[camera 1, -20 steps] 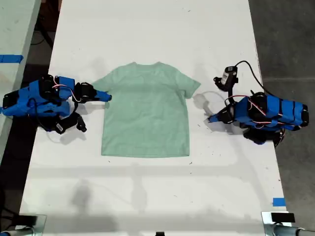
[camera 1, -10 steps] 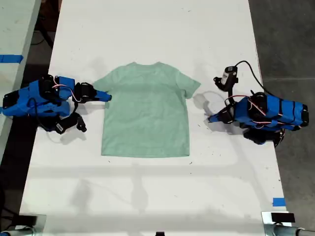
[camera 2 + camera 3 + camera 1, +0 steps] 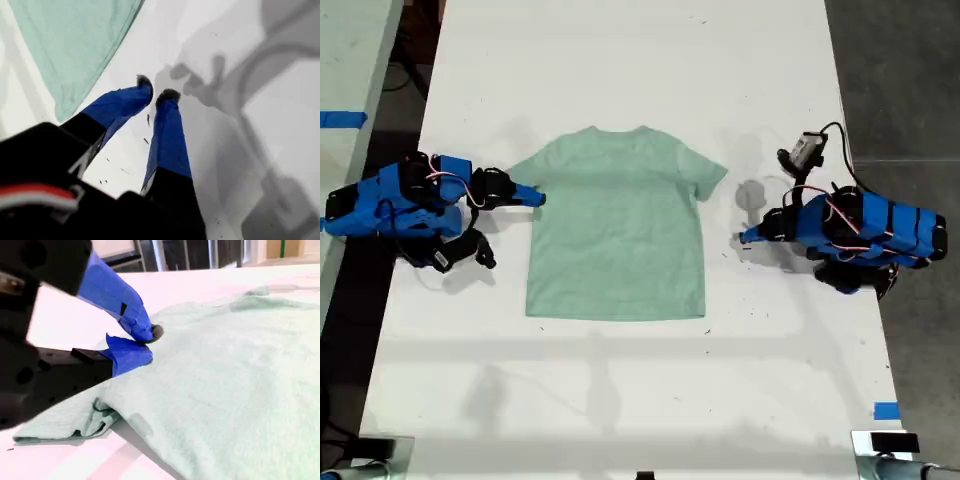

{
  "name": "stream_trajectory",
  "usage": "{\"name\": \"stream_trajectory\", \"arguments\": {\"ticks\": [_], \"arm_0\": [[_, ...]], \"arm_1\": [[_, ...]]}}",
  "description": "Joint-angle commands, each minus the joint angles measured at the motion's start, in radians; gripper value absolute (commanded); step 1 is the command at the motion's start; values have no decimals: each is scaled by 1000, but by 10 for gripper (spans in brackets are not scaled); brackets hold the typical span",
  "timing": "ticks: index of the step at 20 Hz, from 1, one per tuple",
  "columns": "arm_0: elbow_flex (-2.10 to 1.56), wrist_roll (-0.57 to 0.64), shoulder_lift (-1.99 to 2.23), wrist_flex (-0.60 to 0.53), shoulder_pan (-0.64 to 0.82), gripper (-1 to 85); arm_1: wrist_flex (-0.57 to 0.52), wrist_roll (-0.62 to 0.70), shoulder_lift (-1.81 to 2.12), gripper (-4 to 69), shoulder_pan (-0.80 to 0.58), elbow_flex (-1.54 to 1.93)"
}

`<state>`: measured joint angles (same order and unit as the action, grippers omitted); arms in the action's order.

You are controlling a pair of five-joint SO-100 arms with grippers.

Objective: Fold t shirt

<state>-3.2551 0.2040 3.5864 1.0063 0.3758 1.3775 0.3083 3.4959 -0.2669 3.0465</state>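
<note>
Parking my first gripper (image 3: 156, 89) low over the white table (image 3: 620, 60), jaws pinched almost together with just a sliver between the tips, gripping nothing. Sitting just off the t shirt (image 3: 620, 225) on the exterior view's right, near one sleeve but not touching it.

Resting my second gripper (image 3: 142, 342) right at the other sleeve, on the exterior view's left, jaws nearly closed too. Honestly not managing to tell whether any cloth is pinched in there, though the sleeve edge is bunching a bit underneath.

Lying flat and unfolded mid-table between the two arms, neck pointing to the top of the exterior view.

Further out: showing grey floor (image 3: 910, 70) past the table on the exterior view's right, a second pale table (image 3: 350, 50) on its left, and bits of blue tape (image 3: 886, 410).
</note>
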Motion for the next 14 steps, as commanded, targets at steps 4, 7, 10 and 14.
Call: {"name": "stream_trajectory", "arguments": {"ticks": [4, 7, 10, 14], "arm_0": [[-35, -150, 9, -43, -170, 64], [-35, -161, 9, -18, -163, 66], [-35, -206, 9, 2, -196, 64], [-35, -218, 8, 2, -216, 57]], "arm_1": [[-107, 104, -394, 213, -175, -298], [-210, 247, -974, 255, -307, -626], [-316, 344, -1246, 265, -453, -770], [-354, 425, -1563, 267, -543, -1019]]}}
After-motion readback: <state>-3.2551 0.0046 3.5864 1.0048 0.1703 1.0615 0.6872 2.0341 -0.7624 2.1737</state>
